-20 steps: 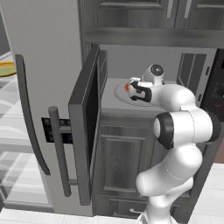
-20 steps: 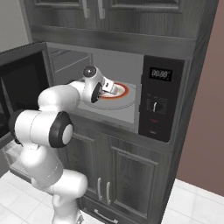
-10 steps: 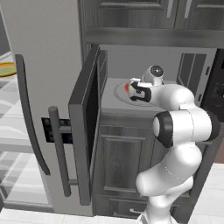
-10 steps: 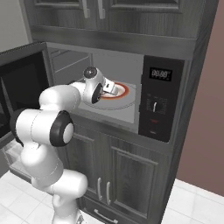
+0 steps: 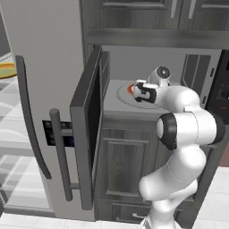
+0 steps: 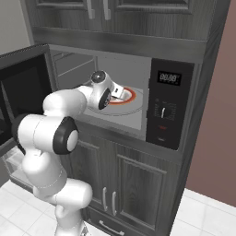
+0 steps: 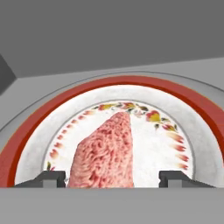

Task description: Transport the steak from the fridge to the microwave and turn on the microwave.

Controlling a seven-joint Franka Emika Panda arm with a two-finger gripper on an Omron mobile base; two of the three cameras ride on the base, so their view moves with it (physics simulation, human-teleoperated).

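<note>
Steak [image 7: 107, 153] lies on plate on turntable [image 7: 175, 131], near its middle, inside microwave [image 6: 168, 108]. Long axis runs straight ahead of gripper [image 7: 116, 178], between tips. Jaws wide, off meat on both sides. Door [image 5: 89, 129] open.
</note>
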